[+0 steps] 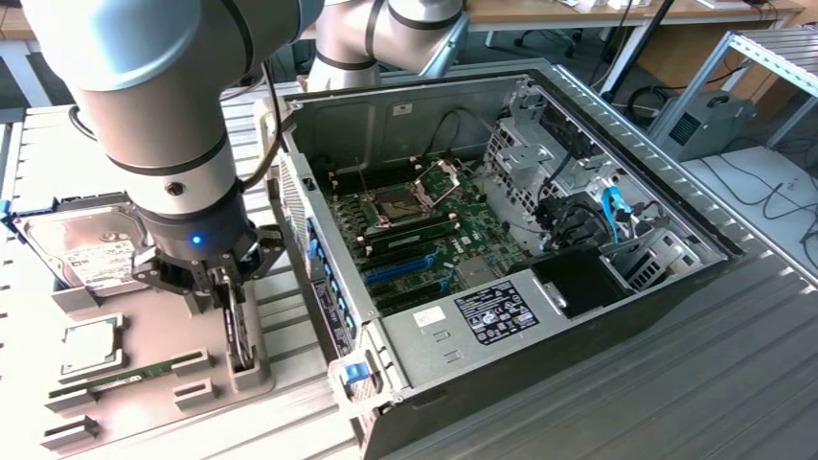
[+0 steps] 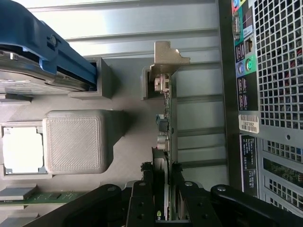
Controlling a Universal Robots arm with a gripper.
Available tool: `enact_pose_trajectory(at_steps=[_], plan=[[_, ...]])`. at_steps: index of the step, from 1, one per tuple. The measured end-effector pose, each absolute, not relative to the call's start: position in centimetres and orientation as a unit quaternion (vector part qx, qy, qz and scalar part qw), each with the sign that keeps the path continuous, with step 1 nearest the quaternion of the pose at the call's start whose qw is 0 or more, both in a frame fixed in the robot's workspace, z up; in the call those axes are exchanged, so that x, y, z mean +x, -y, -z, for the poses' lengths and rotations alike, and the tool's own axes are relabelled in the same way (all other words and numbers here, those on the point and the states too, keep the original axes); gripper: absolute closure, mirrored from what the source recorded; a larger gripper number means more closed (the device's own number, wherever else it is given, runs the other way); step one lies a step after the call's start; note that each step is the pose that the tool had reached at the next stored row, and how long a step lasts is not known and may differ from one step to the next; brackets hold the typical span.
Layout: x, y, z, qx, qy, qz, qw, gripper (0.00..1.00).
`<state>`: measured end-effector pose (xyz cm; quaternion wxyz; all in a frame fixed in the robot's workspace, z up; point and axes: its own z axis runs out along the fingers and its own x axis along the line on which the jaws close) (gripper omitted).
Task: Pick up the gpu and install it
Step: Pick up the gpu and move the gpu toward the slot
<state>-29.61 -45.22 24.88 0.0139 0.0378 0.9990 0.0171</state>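
Note:
The gpu (image 1: pixel 238 331) stands on its long edge in a slot of the grey holder tray (image 1: pixel 153 321), on the exterior view's left of the open computer case (image 1: pixel 511 240). In the wrist view the gpu (image 2: pixel 165 125) is seen edge-on, its silver end bracket (image 2: pixel 168 56) at the far end. My gripper (image 1: pixel 230 287) is lowered straight over the card. Its black fingers (image 2: pixel 146 182) press against both faces of the board, so the gripper (image 2: pixel 161 172) is shut on the gpu, which still rests in its slot.
On the tray lie a hard drive (image 1: pixel 83 254), a processor (image 1: pixel 83 347) and a memory stick (image 1: pixel 128 374). The case's rear panel (image 2: pixel 274 94) runs close beside the card. Blue expansion slots (image 1: pixel 402 273) show on the motherboard inside.

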Motion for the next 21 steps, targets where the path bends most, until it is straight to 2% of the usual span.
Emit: enact_pose_trajectory(at_steps=[21], plan=[[-29.6, 45.2, -26.6, 0.038, -0.999, -0.017, 0.014, 0.74]])
